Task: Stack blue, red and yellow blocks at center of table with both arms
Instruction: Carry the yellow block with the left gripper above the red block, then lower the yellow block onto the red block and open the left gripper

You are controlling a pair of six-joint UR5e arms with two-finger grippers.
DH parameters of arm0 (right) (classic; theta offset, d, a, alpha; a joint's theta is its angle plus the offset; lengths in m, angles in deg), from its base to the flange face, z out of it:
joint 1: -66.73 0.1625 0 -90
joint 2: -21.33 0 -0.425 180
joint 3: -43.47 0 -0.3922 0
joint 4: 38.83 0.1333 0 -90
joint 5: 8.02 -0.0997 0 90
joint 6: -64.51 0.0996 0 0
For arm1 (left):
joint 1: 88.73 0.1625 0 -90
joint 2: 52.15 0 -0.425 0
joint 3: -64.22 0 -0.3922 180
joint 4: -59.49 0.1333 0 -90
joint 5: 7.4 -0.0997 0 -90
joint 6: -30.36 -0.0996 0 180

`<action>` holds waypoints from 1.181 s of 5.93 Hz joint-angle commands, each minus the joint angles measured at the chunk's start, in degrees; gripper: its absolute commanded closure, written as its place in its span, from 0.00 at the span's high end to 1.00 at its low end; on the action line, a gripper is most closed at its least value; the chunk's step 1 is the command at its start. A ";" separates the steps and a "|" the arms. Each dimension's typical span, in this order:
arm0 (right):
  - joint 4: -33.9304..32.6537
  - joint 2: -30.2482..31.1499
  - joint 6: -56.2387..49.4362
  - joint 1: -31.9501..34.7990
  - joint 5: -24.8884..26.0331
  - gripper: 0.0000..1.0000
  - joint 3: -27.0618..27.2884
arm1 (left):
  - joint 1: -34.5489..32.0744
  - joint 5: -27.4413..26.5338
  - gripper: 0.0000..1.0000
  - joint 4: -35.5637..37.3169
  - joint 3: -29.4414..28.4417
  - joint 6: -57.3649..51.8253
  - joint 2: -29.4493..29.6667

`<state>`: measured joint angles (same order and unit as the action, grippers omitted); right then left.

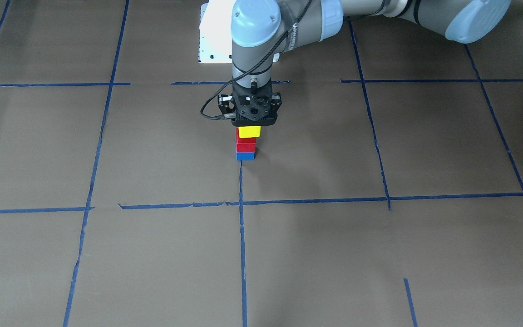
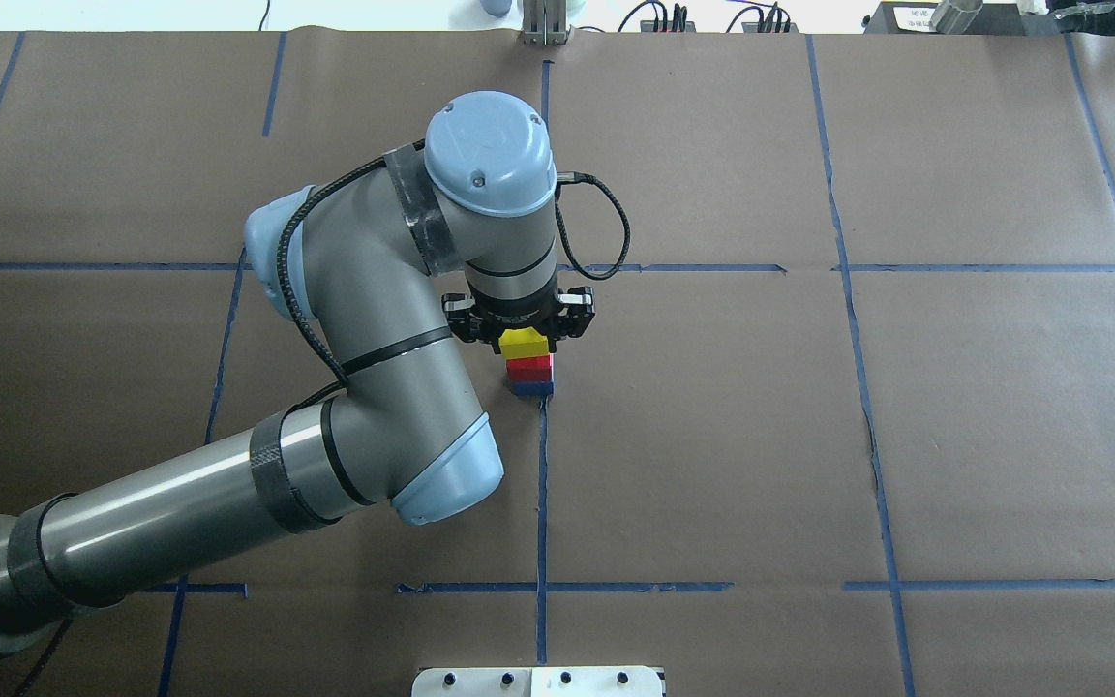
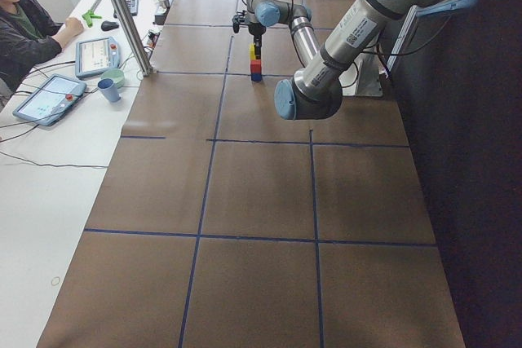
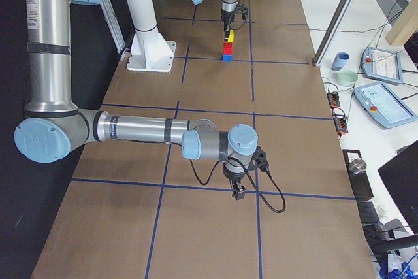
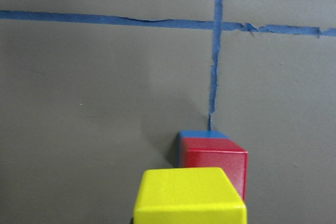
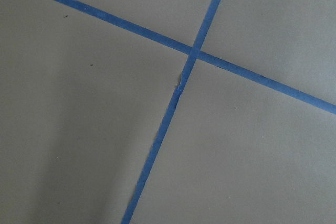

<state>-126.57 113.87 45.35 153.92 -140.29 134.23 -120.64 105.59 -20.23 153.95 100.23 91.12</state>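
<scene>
A yellow block (image 1: pixel 249 131) is held just above a stack of a red block (image 1: pixel 245 146) over a blue block (image 1: pixel 245 156), at the table's centre by a blue tape line. My left gripper (image 1: pixel 252 121) points straight down right over the stack and appears shut on the yellow block; its fingers are hidden under its body. In the left wrist view the yellow block (image 5: pixel 190 195) fills the bottom centre, a little left of the red block (image 5: pixel 215 163) and blue block (image 5: pixel 202 134). Yellow does not yet touch red. My right gripper (image 4: pixel 238 192) hangs low over bare table far from the stack; I cannot tell its state.
Blue tape lines (image 2: pixel 541 484) divide the brown table into squares. The white arm mount (image 1: pixel 211 36) stands at the robot's edge. A side bench with tablets and a cup (image 3: pixel 108 89) and a seated operator (image 3: pixel 24 22) lie beyond the far edge.
</scene>
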 commanded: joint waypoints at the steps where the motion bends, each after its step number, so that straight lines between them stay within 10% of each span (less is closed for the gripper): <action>1: 0.02 0.00 0.00 0.00 0.00 1.00 0.03 | 0.10 0.03 0.00 -0.17 -2.19 -0.25 0.88; 7: 0.02 0.09 -0.09 0.00 0.00 1.00 -0.23 | 0.27 0.30 0.05 -0.88 -3.33 -0.52 0.70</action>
<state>-126.55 113.92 45.27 153.92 -140.29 134.01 -120.39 105.82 -21.07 150.57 99.72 91.74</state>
